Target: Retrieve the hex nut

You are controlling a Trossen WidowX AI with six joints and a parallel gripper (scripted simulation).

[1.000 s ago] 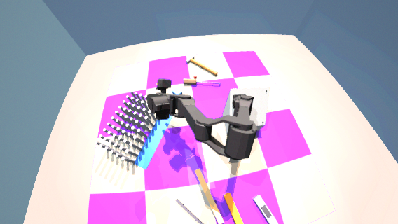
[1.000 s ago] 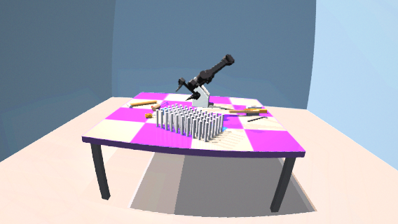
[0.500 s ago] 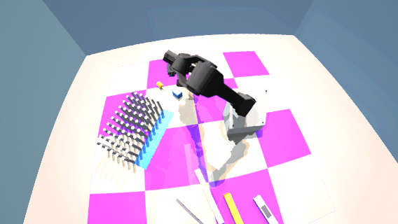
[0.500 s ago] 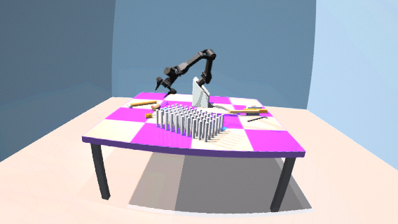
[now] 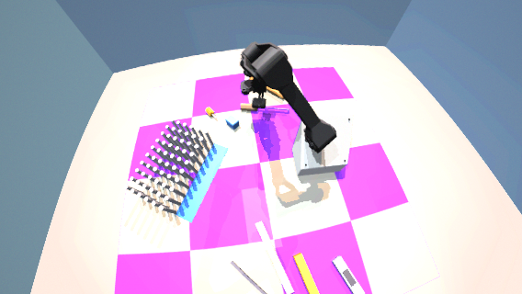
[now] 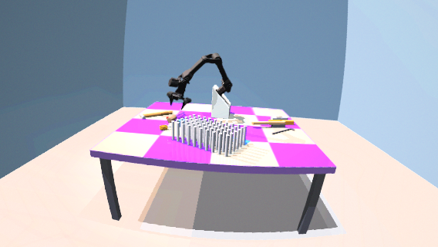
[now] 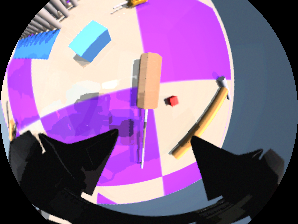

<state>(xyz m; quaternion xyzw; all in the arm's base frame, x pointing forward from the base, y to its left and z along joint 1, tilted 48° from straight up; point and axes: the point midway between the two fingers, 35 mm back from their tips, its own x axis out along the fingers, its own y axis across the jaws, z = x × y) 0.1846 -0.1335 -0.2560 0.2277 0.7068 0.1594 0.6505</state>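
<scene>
My gripper point(image 5: 259, 101) point(image 6: 178, 102) point(image 7: 156, 136) is open and empty. It hangs above a wooden-handled tool with a thin grey shaft point(image 5: 264, 109) point(image 7: 147, 86) at the back of the table. In the wrist view the tool lies straight between my two fingers, below them. The field of standing grey spacers point(image 5: 172, 158) point(image 6: 208, 133) point(image 7: 56, 4) is to the front left, with the blue taped strip point(image 5: 202, 181) point(image 7: 33, 46) along its right side. The hex nut is hidden among the spacers.
A blue cube point(image 5: 232, 123) point(image 7: 89, 39) and a small yellow screwdriver point(image 5: 210, 111) lie between tool and spacers. A hammer and a small red piece point(image 7: 172, 100) lie beside the tool. A white strip point(image 5: 271, 248), grey rod point(image 5: 248, 277), yellow ruler point(image 5: 305, 273) and white device point(image 5: 346, 276) lie at the front.
</scene>
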